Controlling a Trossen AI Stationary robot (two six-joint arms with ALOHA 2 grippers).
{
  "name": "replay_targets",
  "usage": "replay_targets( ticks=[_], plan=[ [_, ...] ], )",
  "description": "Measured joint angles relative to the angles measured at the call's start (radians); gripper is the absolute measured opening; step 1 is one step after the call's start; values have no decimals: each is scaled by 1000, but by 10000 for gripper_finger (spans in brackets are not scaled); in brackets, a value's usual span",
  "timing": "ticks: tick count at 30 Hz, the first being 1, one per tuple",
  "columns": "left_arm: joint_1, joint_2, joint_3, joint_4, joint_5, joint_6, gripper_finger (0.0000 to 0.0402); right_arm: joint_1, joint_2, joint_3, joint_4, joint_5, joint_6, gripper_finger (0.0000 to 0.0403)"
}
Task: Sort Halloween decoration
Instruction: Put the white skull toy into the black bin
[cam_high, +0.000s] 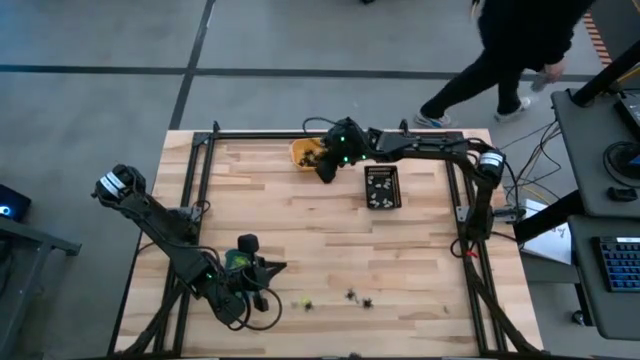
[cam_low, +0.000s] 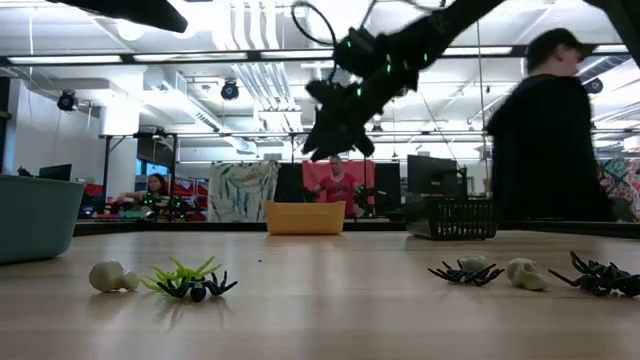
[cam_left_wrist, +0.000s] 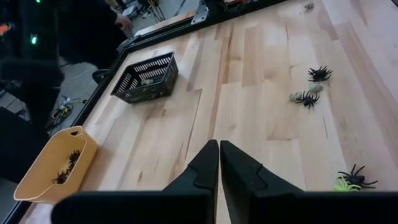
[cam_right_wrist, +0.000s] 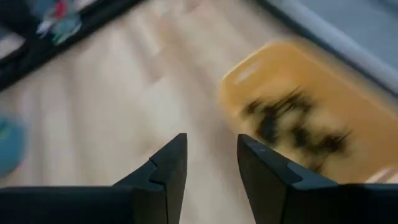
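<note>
**Right gripper open above the orange tray at the far edge**

Over the far edge of the pale wooden tabletop (cam_high: 300, 250), the right gripper (cam_high: 327, 170) hung just beside the shallow orange plastic tray (cam_high: 303, 153), its two dark fingers (cam_right_wrist: 166, 168) standing apart with nothing between them; black spider-like plastic trinkets (cam_right_wrist: 292, 124) lay inside that tray; the low view showed the gripper raised well above the table surface. Beside it along the same edge, toward the right side, sat the black mesh plastic basket (cam_high: 382, 187), with a few small whitish pieces in it. Near the front-left corner the left gripper (cam_high: 278, 266) waited high, its fingers (cam_left_wrist: 200, 171) pressed together and empty, close to the teal plastic tray (cam_low: 38, 215).

Along the front edge the remaining Halloween decoration lay loose on the bare wood: a lime-green spider trinket (cam_low: 180, 271) touching a small black spider (cam_low: 197, 287), a whitish skull-like piece (cam_low: 110, 276) just beside them; further toward the right side, more black spiders (cam_low: 464, 272) with another whitish skull-like piece (cam_low: 524, 273) between them.

Beyond the table's far-right corner a person in dark clothing (cam_high: 520, 40) stood on the grey floor.
</note>
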Motion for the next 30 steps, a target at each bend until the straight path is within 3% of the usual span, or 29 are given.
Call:
replay_targets(
  ticks=[8, 15, 21, 30],
  plan=[
    [9, 0, -1, 18, -1, -2, 0, 225, -54, 86, -433, -9, 73, 120],
    [29, 0, -1, 30, -1, -2, 0, 498, -53, 84, -676, -9, 89, 115],
    [31, 0, -1, 31, -1, -2, 0, 716, -53, 67, -942, -80, 235, 113],
    [32, 0, -1, 31, -1, -2, 0, 914, -53, 51, -1005, -106, 552, 109]
  ],
)
